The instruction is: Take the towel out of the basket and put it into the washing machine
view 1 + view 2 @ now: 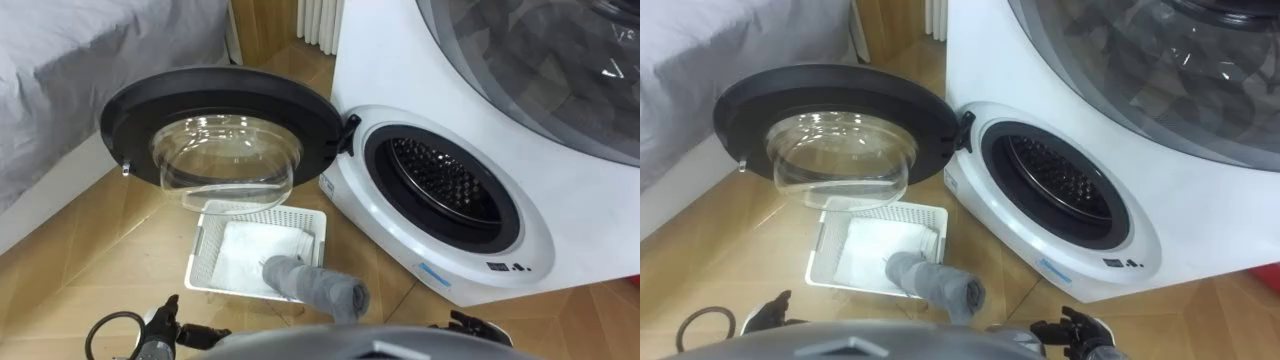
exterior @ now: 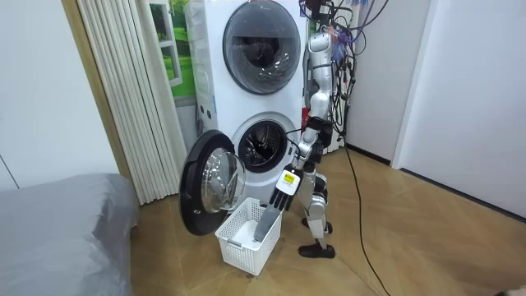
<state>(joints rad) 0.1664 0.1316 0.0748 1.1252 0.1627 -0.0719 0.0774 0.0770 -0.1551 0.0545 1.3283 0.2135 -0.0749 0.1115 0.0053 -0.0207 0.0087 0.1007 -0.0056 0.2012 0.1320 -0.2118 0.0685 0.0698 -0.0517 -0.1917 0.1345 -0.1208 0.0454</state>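
Towel not yet taken up.
The grey towel (image 1: 315, 287) stands rolled at the near edge of the basket (image 1: 203, 250). Your left hand (image 1: 165, 323) and right hand (image 1: 1072, 330) hang loose-fingered, holding nothing. Grip the roll's top end firmly before moving to the washing machine (image 1: 385, 85).

Arms down; left robot hand (image 1: 162, 325) low left; right robot hand (image 1: 1072, 328) low right, fingers spread.
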